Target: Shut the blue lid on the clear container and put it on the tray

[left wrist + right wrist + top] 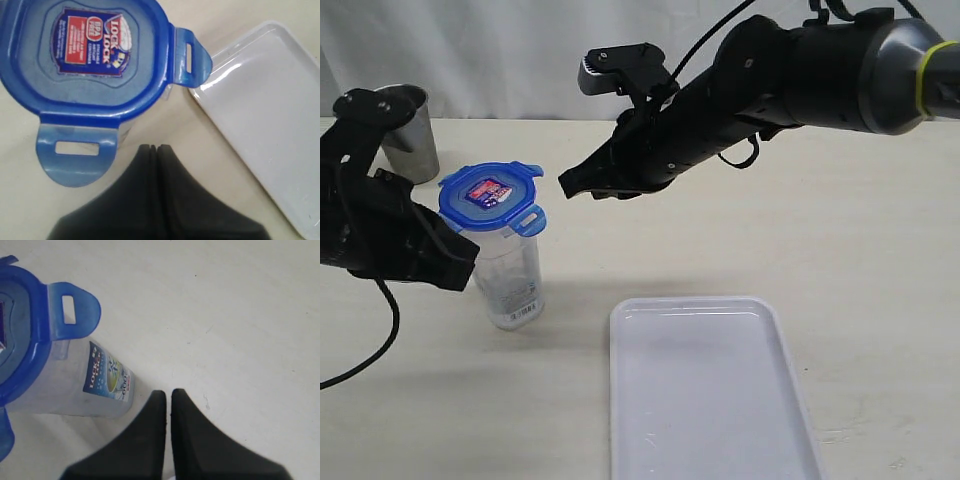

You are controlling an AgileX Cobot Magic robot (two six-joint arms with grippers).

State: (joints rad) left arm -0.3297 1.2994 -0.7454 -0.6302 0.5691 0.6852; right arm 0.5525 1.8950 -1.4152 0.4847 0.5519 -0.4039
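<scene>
Tray [712, 400]: nearest item, near-centre, flat, nothing on it.

Container [510, 282]: stands on the table just left of and beyond the tray's far-left corner, apart from it. It is upright with its long axis vertical. A printed label sits low on the wall, on the near-right side.

Lid [487, 192]: sits on the container's rim, sticker face up, roughly level. The visible flaps flare outward rather than folding down the wall, so I judge it seated but unlatched.

Left gripper [156, 148]: fingers pressed together, holding nothing. It sits just beside the container's upper left wall, below the lid. Contact cannot be told.

Right gripper [566, 185]: tips all but closed, holding nothing, in the air right of the lid and clear of it.

Steel cup [408, 128]: far left, behind the left arm, apart from the container.

Step in hand (judgement): latch the flaps.
- Brace the wall with one arm, as a tall narrow body tips easily.
- Push each flap down and inward with a closed tip, taking opposite flaps in turn.
- Press along the vertical axis, not sideways.
- Check that all four are down before lifting to the tray.
</scene>
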